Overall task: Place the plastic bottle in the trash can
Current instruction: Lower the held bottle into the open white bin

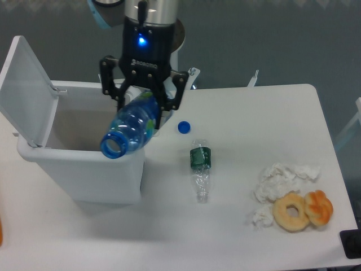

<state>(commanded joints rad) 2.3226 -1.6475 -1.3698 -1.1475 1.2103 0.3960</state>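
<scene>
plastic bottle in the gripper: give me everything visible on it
The plastic bottle is fat, blue-tinted and transparent, with a blue neck ring, an open uncapped mouth and a small green-yellow label. It tilts mouth-down toward the camera, clamped near its base by the gripper, over the near right rim of the open trash can.

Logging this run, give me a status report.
End effector shut on plastic bottle. Bottle tilted, mouth over the trash can rim. Lid open, nothing in the way.

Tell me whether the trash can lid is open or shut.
Open: the lid stands flipped up at the left of the trash can, exposing its grey inside.
</scene>
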